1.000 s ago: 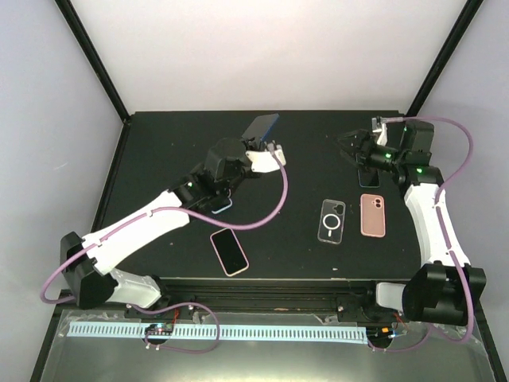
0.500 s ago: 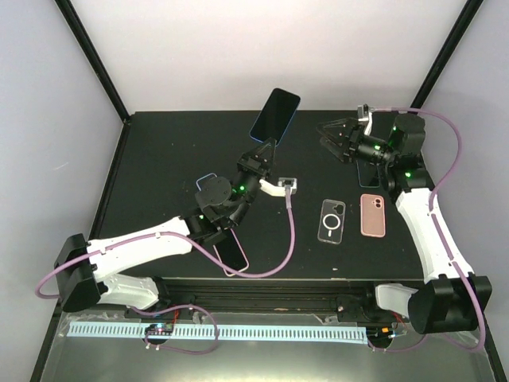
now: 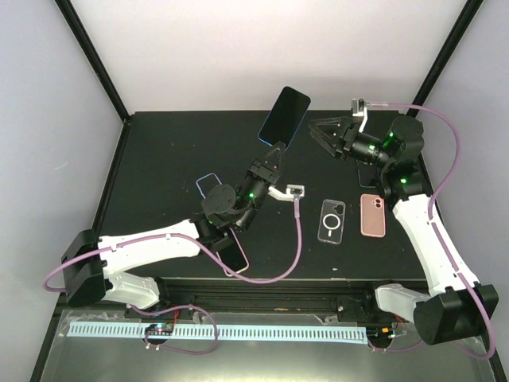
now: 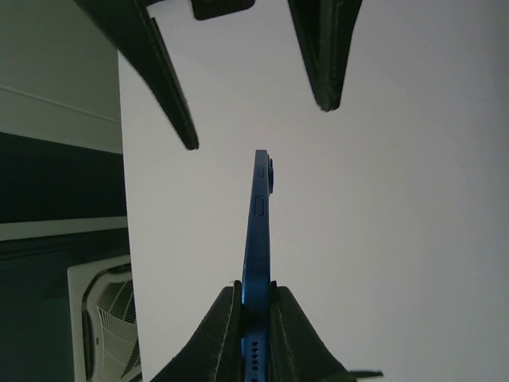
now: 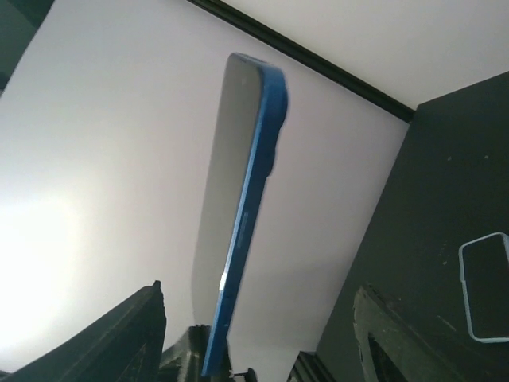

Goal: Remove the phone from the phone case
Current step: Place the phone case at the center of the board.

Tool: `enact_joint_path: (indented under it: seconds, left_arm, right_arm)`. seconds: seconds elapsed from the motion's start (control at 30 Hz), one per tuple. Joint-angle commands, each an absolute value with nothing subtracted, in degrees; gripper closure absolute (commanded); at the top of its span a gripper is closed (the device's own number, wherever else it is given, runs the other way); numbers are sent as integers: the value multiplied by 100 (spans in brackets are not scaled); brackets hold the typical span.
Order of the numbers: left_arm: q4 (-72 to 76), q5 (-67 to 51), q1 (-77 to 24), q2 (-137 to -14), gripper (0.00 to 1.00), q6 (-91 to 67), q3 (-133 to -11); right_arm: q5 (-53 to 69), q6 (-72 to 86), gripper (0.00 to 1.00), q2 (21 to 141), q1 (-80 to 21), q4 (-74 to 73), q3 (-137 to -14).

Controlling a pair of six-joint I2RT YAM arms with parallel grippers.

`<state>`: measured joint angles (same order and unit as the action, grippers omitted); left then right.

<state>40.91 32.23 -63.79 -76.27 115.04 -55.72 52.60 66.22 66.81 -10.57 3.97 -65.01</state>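
A blue-cased phone [image 3: 285, 115] stands raised in the air above the back of the table, dark screen facing the top camera. My left gripper [image 3: 273, 150] is shut on its lower end; in the left wrist view the case's blue edge [image 4: 258, 231] rises out of the closed left gripper [image 4: 254, 294]. My right gripper [image 3: 314, 134] hangs open just right of the phone, not touching it. In the right wrist view the phone [image 5: 246, 215] stands between the spread fingers [image 5: 135, 334] of the right gripper [image 5: 259, 288].
On the black table lie a clear case with a ring [image 3: 332, 220], a pink phone case [image 3: 372, 215], a pink-rimmed phone [image 3: 237, 259] partly under the left arm, a light-blue case [image 3: 208, 185] and a dark phone [image 3: 367, 175] beneath the right arm.
The left arm has lifted the phone higher and to the right. The right gripper has swung left up to the phone, and its fingers have come somewhat closer together.
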Motion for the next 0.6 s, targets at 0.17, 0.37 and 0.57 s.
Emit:
enact_joint_path:
  seconds: [0.17, 0.37, 0.57]
  left_arm:
    - [4656, 3283, -6577, -7724, 98, 11682, -5828]
    - [4653, 3324, -6697, -7855, 98, 11663, -5929]
    - [4703, 3331, -6809, -8007, 99, 11686, -6018]
  right_arm:
    - [5011, 6999, 39, 6578, -1328, 1073, -6397]
    - [4986, 7153, 44, 6547, -1449, 1202, -6356]
    - [5010, 7497, 63, 6476, -1468, 1387, -6124]
